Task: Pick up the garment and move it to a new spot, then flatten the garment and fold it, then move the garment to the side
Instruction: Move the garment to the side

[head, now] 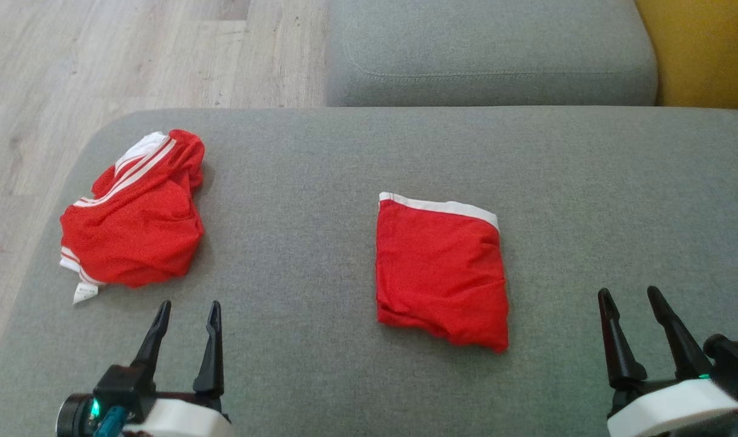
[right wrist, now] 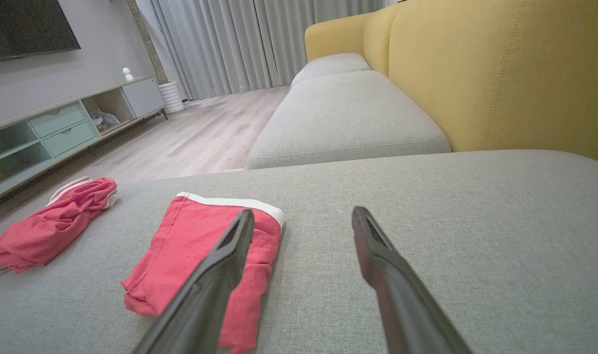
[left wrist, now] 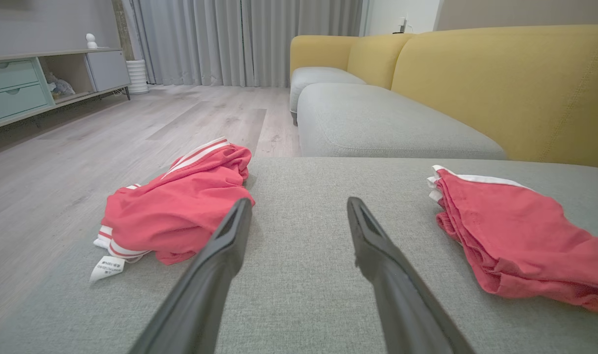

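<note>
Left hand (head: 190, 306) and right hand (head: 629, 294) stand open and empty at the near edge of the grey seat cushion (head: 320, 182). The folded red garment (head: 442, 267) lies at the centre, waistband on its far side. The crumpled red shorts (head: 135, 224) lie near the left edge. Both are probably light, soft and limp. Pinch the folded stack through all layers at one edge.
</note>
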### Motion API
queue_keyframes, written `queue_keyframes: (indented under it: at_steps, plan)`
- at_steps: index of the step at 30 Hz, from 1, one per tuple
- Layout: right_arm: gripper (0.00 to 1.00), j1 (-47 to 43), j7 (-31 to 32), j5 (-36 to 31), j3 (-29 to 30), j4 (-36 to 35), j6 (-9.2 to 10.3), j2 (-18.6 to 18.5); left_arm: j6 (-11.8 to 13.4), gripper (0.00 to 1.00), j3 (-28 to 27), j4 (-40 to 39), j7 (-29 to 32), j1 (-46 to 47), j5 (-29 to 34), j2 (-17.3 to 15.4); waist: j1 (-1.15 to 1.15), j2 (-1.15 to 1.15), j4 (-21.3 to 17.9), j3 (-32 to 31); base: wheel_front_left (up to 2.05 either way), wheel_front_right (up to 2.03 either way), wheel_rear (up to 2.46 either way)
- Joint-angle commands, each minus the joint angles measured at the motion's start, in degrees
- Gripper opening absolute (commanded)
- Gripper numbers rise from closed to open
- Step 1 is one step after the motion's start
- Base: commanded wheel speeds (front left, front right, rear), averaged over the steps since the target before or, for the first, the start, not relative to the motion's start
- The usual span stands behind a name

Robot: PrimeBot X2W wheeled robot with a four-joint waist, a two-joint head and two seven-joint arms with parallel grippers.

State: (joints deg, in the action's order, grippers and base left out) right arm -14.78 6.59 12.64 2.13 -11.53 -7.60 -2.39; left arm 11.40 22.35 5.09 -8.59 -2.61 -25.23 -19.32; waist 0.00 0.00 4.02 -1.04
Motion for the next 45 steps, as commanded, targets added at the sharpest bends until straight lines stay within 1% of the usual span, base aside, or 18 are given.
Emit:
queue_keyframes:
  at_steps: [1, 9, 13, 17, 21, 28, 31, 32, 33, 35, 38, 40, 44, 45]
  plan:
    - [1.0, 2.1, 0.07, 0.47, -1.2, -2.01, 0.11, -0.49, 0.33, 1.0, -1.82, -1.99, -0.25, 2.84, 0.01, -1.41, 0.0, 0.0, -0.01, 0.03, 0.0, 0.0, 0.0]
    - [1.0, 3.25, 2.04, 0.56, -1.36, -0.39, 0.11, -0.49, -0.29, 1.0, -1.23, -2.29, -1.17, 4.58, 0.19, -1.2, 0.0, 0.0, 0.99, 1.59, 0.0, 0.0, 0.0]
    - [1.0, 5.93, 3.92, 1.2, -2.4, 3.27, 0.11, -0.49, -1.11, 1.0, -0.76, -1.98, -2.2, 7.3, 0.5, -0.54, 0.0, 0.0, 2.45, 3.81, 0.0, 0.0, 0.0]
    - [1.0, 10.26, 4.72, 1.91, -4.67, 9.47, 0.11, -0.49, -2.31, 1.0, 0.12, -1.22, -3.46, 10.4, 0.7, 0.95, 0.0, 0.0, 4.56, 6.36, 0.0, 0.0, 0.0]
    - [1.0, 15.57, 4.6, 3.24, -6.64, 17.8, 0.11, -0.49, -3.1, 1.0, 0.61, 0.12, -4.83, 12.69, 1.07, 2.53, 0.0, 0.0, 6.63, 8.2, 0.0, 0.0, 0.0]
    - [1.0, 22.7, 5.78, 4.8, -6.05, 31.85, 0.11, -0.49, -5.06, 1.0, 0.86, 1.67, -6.16, 15.62, 2.2, 4.6, 0.0, 0.0, 10.23, 10.17, 0.0, 0.0, 0.0]
    - [1.0, 23.97, 7.12, 6.28, -6.71, 35.3, 0.11, -0.49, -5.64, 1.0, 0.33, 2.19, -6.32, 15.91, 2.46, 5.28, 0.0, 0.0, 11.17, 10.49, 0.0, 0.0, 0.0]
    - [0.47, 24.34, 6.86, 6.51, -7.09, 35.66, 0.11, -0.49, -5.81, 1.0, 0.11, 2.29, -6.35, 15.89, 2.54, 5.46, 0.0, 0.0, 11.29, 10.57, 0.0, 0.0, 0.0]
    - [0.0, 24.64, 6.59, 6.51, -7.26, 35.89, 0.11, -0.49, -5.97, 1.0, -0.17, 2.28, -6.37, 15.86, 2.65, 5.64, 0.0, 0.0, 11.36, 10.66, 0.0, 0.0, 0.0]
    - [0.0, 25.13, 5.43, 5.35, -7.07, 35.57, 0.11, -0.49, -6.21, 1.0, -0.85, 2.06, -6.38, 15.64, 2.93, 6.06, 0.0, 0.0, 11.19, 10.86, 0.0, 0.0, 0.0]
    - [0.0, 25.4, 4.17, 3.36, -6.76, 34.06, 0.11, -0.81, -6.58, 1.0, -1.9, 1.65, -6.39, 15.07, 3.37, 6.58, 0.0, 0.0, 9.8, 11.14, 0.0, 0.0, 0.0]
    - [0.0, 25.17, 3.75, 1.98, -6.85, 32.59, 0.11, -1.55, -7.02, 1.0, -2.64, 1.33, -6.4, 14.64, 3.59, 6.79, 0.0, 0.0, 8.11, 11.15, 0.0, 0.0, 0.0]
    - [0.0, 24.7, 4.53, 0.54, -7.57, 28.84, 0.11, -3.68, -7.47, 1.0, -4.13, 0.51, -6.4, 13.89, 4.4, 6.85, 0.0, 0.0, 3.03, 11.86, 0.0, 0.0, 0.0]
    - [0.0, 24.7, 4.53, 0.54, -7.57, 28.84, 0.11, -3.68, -7.47, 1.0, -4.13, 0.51, -6.4, 13.89, 4.4, 6.85, 0.0, 0.0, 3.03, 11.86, 0.0, 0.0, 0.0]
